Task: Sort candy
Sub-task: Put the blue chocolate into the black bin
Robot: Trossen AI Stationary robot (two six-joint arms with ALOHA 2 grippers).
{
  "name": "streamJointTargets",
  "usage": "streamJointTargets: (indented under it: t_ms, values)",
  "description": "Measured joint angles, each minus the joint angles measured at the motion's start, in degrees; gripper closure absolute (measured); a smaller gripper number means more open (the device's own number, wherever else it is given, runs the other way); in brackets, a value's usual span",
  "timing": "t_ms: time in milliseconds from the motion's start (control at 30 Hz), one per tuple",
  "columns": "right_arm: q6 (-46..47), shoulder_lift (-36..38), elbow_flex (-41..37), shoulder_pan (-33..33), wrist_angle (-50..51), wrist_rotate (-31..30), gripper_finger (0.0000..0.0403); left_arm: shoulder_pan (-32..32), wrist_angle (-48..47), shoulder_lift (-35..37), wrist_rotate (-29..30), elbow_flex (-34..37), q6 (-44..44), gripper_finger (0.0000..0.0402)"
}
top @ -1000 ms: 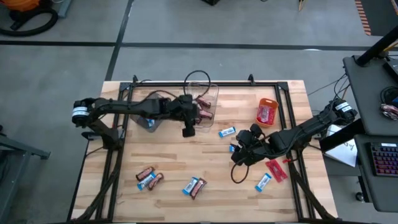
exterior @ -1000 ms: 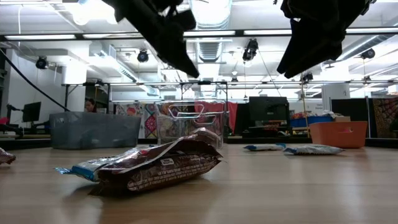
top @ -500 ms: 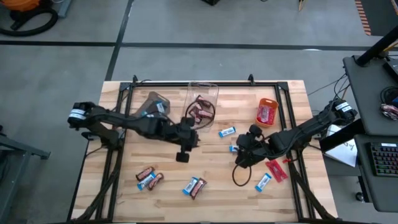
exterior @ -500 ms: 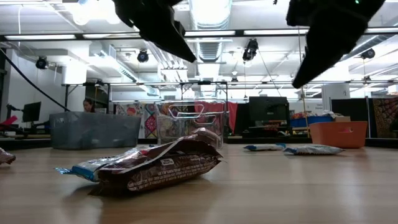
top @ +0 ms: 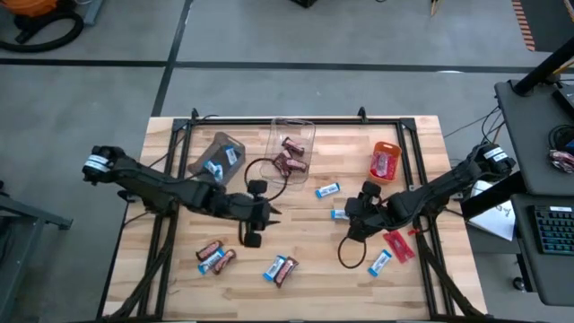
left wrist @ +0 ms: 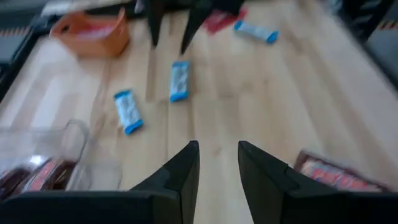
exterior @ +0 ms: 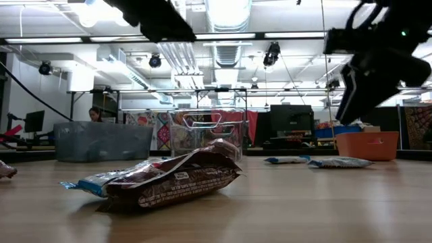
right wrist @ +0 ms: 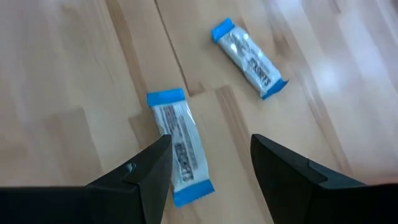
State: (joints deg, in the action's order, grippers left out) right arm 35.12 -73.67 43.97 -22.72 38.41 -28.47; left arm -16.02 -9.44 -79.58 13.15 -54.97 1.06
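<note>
Wrapped candy bars lie scattered on the wooden table. A blue-and-white bar (top: 339,213) (right wrist: 181,148) lies flat under my right gripper (top: 347,215) (right wrist: 210,167), which is open and hovers just above it. A second blue-and-white bar (top: 327,189) (right wrist: 249,56) lies farther off. My left gripper (top: 267,213) (left wrist: 217,167) is open over bare wood at mid-table and holds nothing. Mixed brown and blue bars lie near the front (top: 280,269) (top: 213,255) (exterior: 175,179). A red bar (top: 397,244) and a blue one (top: 379,262) lie at the right.
Three bins stand along the far side: a grey bin (top: 218,157) with blue bars, a clear bin (top: 291,148) with brown bars, and an orange bin (top: 386,161) with red ones. Black frame rails run along the table's left and right sides. Bare wood lies between the two grippers.
My left gripper has drawn back from the clear bin toward the near edge and a little left, ending over mid-table. My right gripper has come down toward the blue-and-white bar beneath it.
</note>
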Motion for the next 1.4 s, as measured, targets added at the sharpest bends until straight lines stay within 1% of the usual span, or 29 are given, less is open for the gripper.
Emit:
streamJointTargets:
  t_ms: [100, 367, 567, 667, 933, 1100, 1167, 1233, 1400]
  values:
    - [-1.8, 0.0, -1.98, 0.04, -1.82, -0.02, 0.0195, -1.74, 6.66, 1.64, -0.02, 3.27, -0.43, 0.0306]
    - [-5.71, 0.0, -8.23, 1.04, -13.97, 0.12, 0.0195, -3.75, 22.31, 3.96, -0.04, 11.86, -0.05, 0.0306]
    - [-5.74, 0.0, -12.51, 2.41, -21.79, 4.29, 0.0195, -3.84, 30.94, 4.62, -0.13, 15.65, -0.02, 0.0306]
    - [-5.15, 0.0, -15.01, 2.67, -24.84, 4.89, 0.0195, -3.84, 32.83, 4.37, -0.14, 16.15, 0.03, 0.0306]
    - [-2.33, 0.0, -17.73, 3.17, -25.58, 4.48, 0.0195, -3.81, 34.5, 2.5, -0.11, 16.25, 0.13, 0.0306]
    - [-1.98, -0.75, -18.68, 3.15, -27.28, 4.55, 0.0197, -3.81, 34.47, 2.42, 2.56, 16.25, 0.13, 0.0306]
    - [-1.97, -1.9, -19.0, 3.13, -29.02, 4.81, 0.0206, -3.81, 34.44, 2.42, 2.86, 16.25, 0.13, 0.0306]
    - [-2.08, -3.25, -19.03, 3.1, -30.76, 5.56, 0.0226, -3.81, 34.45, 2.42, 2.93, 16.25, 0.13, 0.0306]
    - [-2.2, -4.94, -19.02, 3.13, -31.84, 5.69, 0.0306, -3.81, 34.55, 1.56, 2.94, 16.25, 0.46, 0.0306]
